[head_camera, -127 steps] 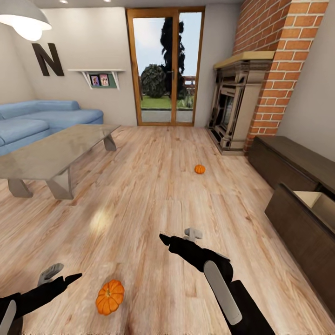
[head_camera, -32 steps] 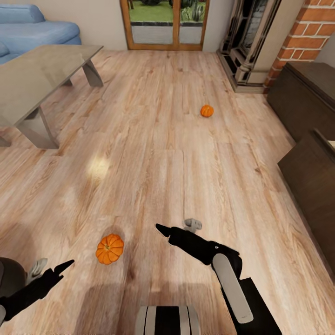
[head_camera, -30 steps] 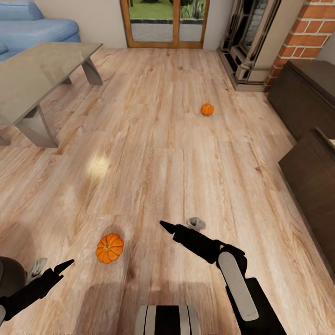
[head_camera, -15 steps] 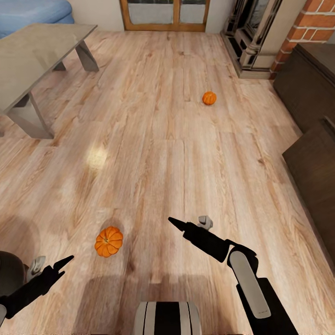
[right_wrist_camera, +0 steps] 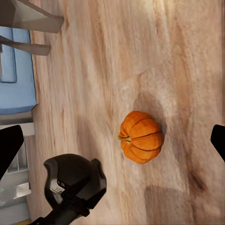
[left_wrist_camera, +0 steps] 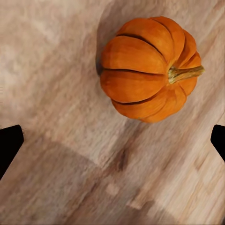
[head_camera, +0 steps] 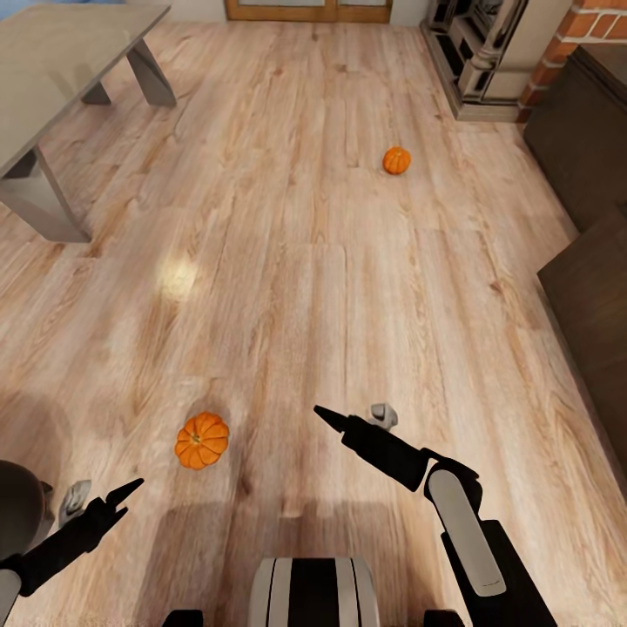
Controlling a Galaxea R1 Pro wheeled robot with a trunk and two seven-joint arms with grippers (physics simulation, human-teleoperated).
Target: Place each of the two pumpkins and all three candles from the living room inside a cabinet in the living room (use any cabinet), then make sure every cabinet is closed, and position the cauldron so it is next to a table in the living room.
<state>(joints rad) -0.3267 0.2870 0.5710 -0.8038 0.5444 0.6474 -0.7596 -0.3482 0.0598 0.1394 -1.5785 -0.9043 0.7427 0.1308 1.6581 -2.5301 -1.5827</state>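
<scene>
Two orange ribbed pumpkins lie on the wooden floor. The near pumpkin [head_camera: 202,441] [left_wrist_camera: 145,68] [right_wrist_camera: 140,137] sits just ahead of my left gripper [head_camera: 103,498] [left_wrist_camera: 112,143], which hovers open over the floor short of it, touching nothing. My right gripper [head_camera: 353,418] [right_wrist_camera: 112,143] is open too, held above the floor to the pumpkin's right. The far pumpkin [head_camera: 396,160] rests in front of the fireplace. The table [head_camera: 52,52] stands at the far left. The dark cabinet [head_camera: 588,122] runs along the right. The candles are out of view, but the cauldron shows at the left edge.
A pulled-out dark drawer front [head_camera: 596,305] juts from the cabinet on the right. The fireplace base [head_camera: 483,61] is at the far right. A blue sofa [right_wrist_camera: 16,79] lies beyond the table legs [right_wrist_camera: 33,21]. Bare floorboards [head_camera: 296,261] stretch between the pumpkins.
The head view has tipped downward, so the door and sofa have nearly left the picture. My right gripper has barely moved. Both pumpkins lie where they were.
</scene>
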